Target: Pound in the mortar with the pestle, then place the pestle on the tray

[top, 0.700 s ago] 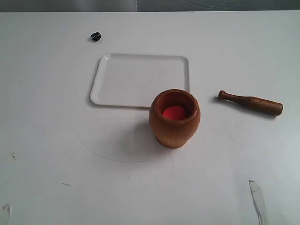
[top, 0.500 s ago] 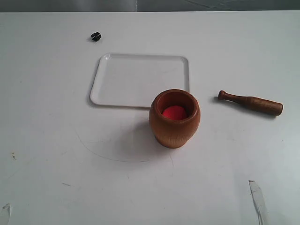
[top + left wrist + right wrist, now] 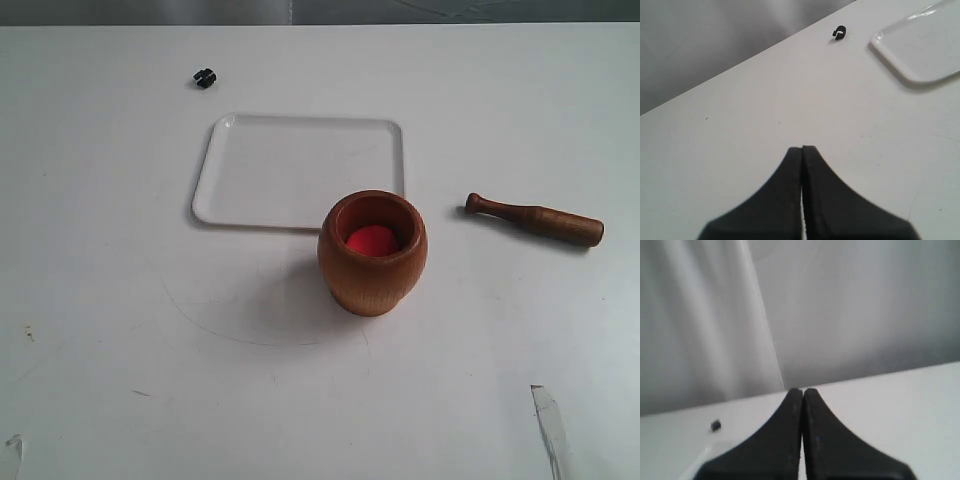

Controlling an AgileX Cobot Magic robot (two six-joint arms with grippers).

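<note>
1. The pestle (image 3: 535,219) lies flat on the bench (image 3: 100,300) at about 3 o'clock from the mortar (image 3: 372,255), well apart. Its long axis runs nearly 9-to-3, knob toward the mortar.
2. Left jaws and right jaws are both pressed together, empty. Neither wrist view shows the pestle, but it lies on the right arm's side, so that arm is likely nearer.

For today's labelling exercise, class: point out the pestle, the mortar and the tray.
pestle (image 3: 535,219), exterior view, middle of its shaft.
mortar (image 3: 372,275), exterior view, bulging front wall.
tray (image 3: 290,170), exterior view, bare white floor.
</note>
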